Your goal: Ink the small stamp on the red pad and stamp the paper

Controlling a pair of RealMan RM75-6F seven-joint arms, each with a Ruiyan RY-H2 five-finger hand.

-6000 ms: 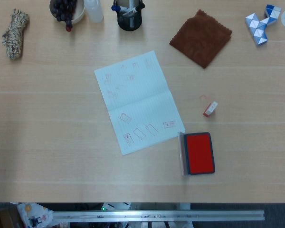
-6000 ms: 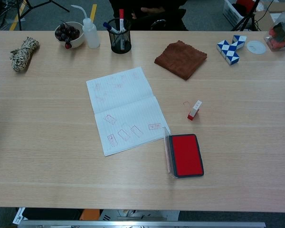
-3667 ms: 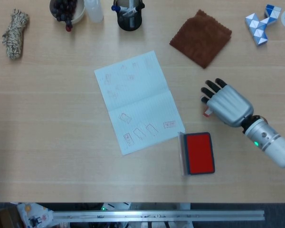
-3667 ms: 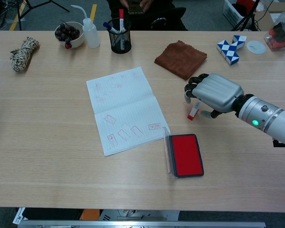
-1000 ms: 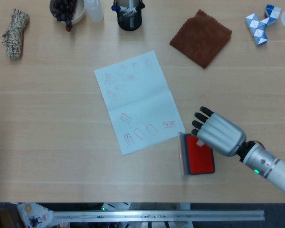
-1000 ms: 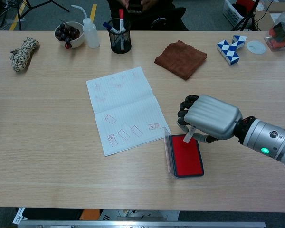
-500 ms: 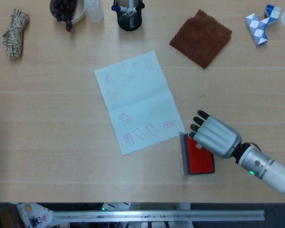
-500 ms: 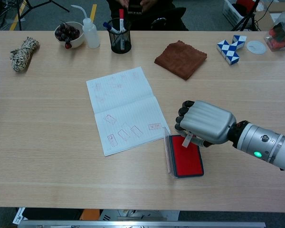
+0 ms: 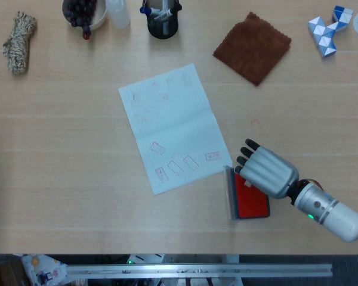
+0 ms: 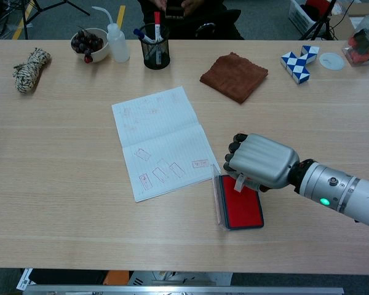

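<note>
The step in hand is the inking. The right hand (image 10: 258, 163) is over the far end of the red pad (image 10: 241, 207), fingers curled around the stamp (image 10: 239, 182), which sticks out below the palm and seems to touch the red surface. The pad lies open, just beside the near right corner of the paper (image 10: 162, 141), which already has several red marks. The left hand is not in view. For the next move, I think the hand must lift the stamp straight up, carry it left over a free part of the paper, and press down flat.
</note>
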